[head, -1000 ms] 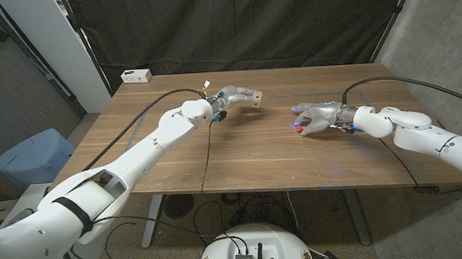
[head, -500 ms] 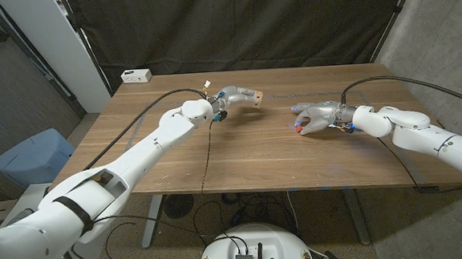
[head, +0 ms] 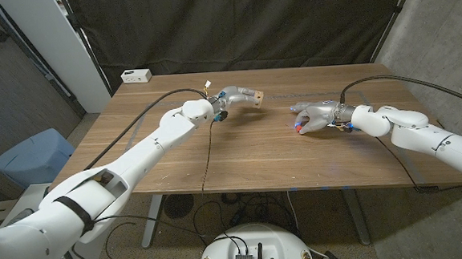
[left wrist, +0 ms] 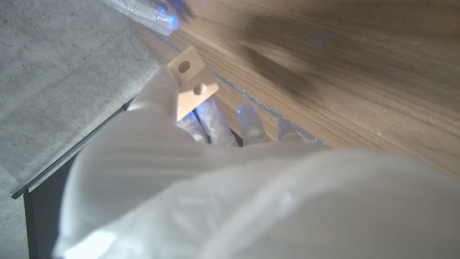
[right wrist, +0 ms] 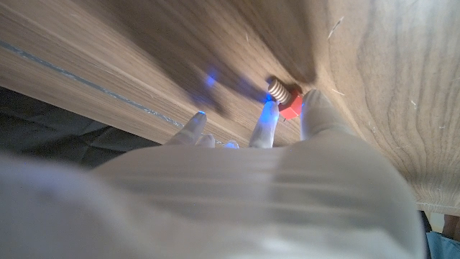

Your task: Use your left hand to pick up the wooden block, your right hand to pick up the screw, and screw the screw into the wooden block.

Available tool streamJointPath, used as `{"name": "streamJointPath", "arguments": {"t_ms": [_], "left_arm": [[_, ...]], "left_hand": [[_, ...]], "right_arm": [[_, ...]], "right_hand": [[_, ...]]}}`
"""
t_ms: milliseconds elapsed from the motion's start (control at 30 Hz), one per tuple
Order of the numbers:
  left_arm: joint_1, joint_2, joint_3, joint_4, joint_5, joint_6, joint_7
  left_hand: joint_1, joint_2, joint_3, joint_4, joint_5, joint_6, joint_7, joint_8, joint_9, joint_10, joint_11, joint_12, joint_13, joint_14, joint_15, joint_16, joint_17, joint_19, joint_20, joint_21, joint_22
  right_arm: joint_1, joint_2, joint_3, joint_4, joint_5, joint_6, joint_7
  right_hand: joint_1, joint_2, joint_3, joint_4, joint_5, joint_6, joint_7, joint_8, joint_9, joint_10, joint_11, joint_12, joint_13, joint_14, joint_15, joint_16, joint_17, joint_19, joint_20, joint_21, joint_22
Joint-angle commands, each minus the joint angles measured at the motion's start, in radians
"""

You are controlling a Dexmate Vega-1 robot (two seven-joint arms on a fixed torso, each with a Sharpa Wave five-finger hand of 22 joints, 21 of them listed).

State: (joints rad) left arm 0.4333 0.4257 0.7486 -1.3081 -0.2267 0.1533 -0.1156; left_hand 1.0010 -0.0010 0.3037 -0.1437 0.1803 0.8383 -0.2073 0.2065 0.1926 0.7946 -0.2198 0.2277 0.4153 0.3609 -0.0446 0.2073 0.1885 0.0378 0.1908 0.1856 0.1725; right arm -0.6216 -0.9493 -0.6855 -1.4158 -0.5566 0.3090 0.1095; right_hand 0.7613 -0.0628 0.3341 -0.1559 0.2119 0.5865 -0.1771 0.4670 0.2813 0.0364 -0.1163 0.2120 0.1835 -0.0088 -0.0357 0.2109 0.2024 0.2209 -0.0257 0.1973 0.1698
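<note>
The pale wooden block [head: 254, 98] is off the table at the back middle, gripped by my left hand [head: 231, 96]. In the left wrist view the block [left wrist: 190, 81] sticks out past my fingers [left wrist: 208, 122], with two round holes facing the camera. My right hand [head: 316, 117] hovers low over the table's right half. It pinches the red-headed screw [head: 298, 127] at its fingertips. In the right wrist view the screw [right wrist: 284, 99] sits between a finger [right wrist: 264, 124] and the thumb [right wrist: 316, 111], with its threaded end close to the wood.
A white box [head: 135, 75] stands at the table's back left corner. Black cables [head: 208, 151] run over the table [head: 249, 156] to both arms. A blue bin [head: 30, 158] stands on the floor to the left. A black curtain hangs behind.
My right hand has edged slightly towards the middle of the table. The left hand and block have stayed still.
</note>
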Motion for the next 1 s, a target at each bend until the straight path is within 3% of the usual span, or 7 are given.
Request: {"name": "streamJointPath", "arguments": {"t_ms": [33, 1000], "left_arm": [[-0.002, -0.006, 0.002, 0.011, -0.004, 0.001, -0.003], [-0.007, -0.012, 0.008, 0.024, -0.007, 0.000, -0.012]], "left_hand": [[-0.002, 0.009, -0.005, 0.000, 0.005, 0.010, 0.001, 0.006, 0.003, 0.006, 0.000, -0.005, 0.004, 0.009, -0.029, 0.003, 0.002, 0.008, 0.004, 0.009, 0.002], [-0.003, 0.014, -0.007, -0.001, 0.006, 0.018, 0.004, 0.008, 0.003, 0.006, 0.000, -0.008, 0.006, 0.011, -0.030, 0.003, 0.002, 0.013, 0.006, 0.009, 0.002]], "right_arm": [[0.001, 0.002, -0.002, 0.001, -0.004, -0.006, -0.010], [0.003, 0.011, -0.010, 0.011, -0.011, -0.006, -0.032]], "right_hand": [[0.011, 0.005, 0.006, 0.002, 0.006, 0.018, 0.000, 0.013, 0.005, 0.008, -0.001, 0.006, 0.006, 0.007, -0.012, 0.006, 0.002, 0.009, -0.001, 0.006, 0.002], [0.026, 0.016, 0.002, 0.002, 0.008, 0.093, 0.010, 0.072, 0.029, 0.039, -0.005, 0.005, 0.006, 0.028, -0.020, 0.008, 0.001, 0.027, -0.003, 0.006, 0.002]]}}
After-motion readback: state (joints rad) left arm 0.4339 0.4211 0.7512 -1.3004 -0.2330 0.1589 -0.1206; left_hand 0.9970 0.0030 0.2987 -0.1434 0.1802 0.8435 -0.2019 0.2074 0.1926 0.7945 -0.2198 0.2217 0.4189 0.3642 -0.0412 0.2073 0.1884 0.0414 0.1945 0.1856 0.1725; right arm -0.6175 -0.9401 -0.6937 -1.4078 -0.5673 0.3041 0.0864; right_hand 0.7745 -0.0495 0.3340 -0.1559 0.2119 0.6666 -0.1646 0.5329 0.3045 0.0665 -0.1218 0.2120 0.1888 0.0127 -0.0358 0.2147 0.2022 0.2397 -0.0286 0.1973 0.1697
